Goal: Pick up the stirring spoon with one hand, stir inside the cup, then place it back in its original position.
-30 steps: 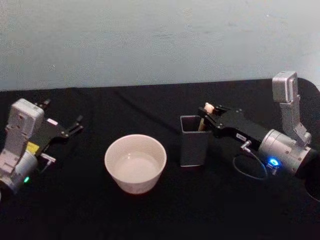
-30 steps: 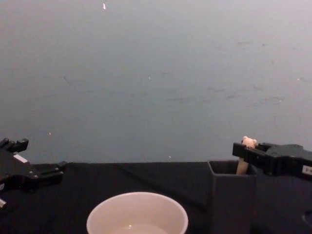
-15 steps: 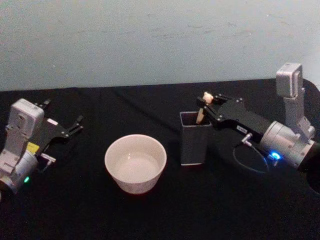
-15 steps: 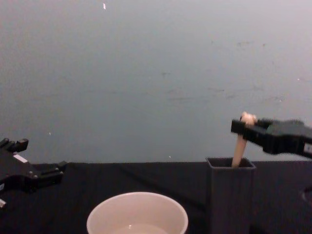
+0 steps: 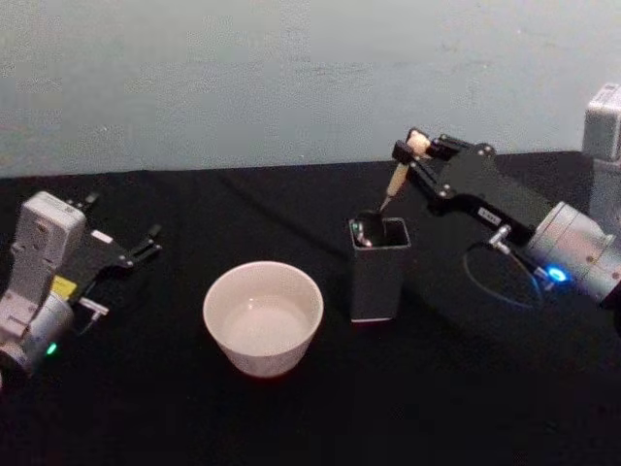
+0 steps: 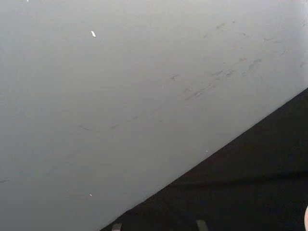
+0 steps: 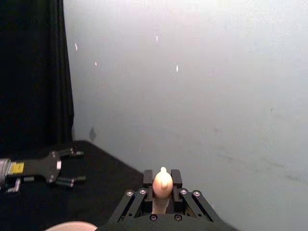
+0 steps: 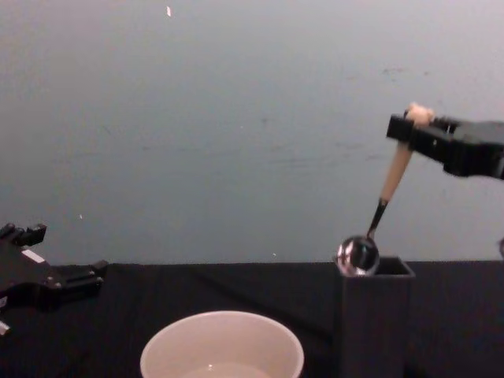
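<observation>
Head view of a black table (image 5: 291, 417) with a pale wall (image 5: 291, 78) behind it. Nearest stands the cup (image 5: 263, 316), wide, round and off-white, upright. At 3 o'clock from the cup, near it but apart, stands the dark square holder (image 5: 376, 277). At 9 o'clock from the cup, well apart, the left gripper (image 5: 147, 243) rests low over the table, its fingers spread and holding nothing. Farther back, at 1 o'clock from the holder, the right gripper (image 5: 417, 150) is clamped on the beige handle of the stirring spoon (image 5: 396, 183), just under its bear head. The spoon hangs tilted, with its shiny bowl level with the holder's rim at the corner toward the cup
</observation>
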`<action>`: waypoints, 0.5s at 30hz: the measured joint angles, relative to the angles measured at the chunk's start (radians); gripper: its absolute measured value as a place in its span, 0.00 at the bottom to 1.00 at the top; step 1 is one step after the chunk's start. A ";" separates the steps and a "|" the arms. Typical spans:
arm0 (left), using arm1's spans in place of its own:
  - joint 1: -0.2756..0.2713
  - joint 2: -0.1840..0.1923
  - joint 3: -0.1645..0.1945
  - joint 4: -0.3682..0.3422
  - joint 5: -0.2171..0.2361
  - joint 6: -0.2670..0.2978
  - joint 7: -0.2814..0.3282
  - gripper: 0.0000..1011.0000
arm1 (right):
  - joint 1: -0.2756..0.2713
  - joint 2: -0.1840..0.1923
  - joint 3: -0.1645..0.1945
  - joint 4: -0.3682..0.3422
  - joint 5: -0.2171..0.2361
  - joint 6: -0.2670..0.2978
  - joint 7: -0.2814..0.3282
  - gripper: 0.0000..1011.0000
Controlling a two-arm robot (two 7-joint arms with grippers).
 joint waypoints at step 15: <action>0.000 0.000 0.000 0.000 0.000 0.000 0.000 0.99 | 0.035 -0.035 -0.002 0.003 0.005 -0.064 0.024 0.21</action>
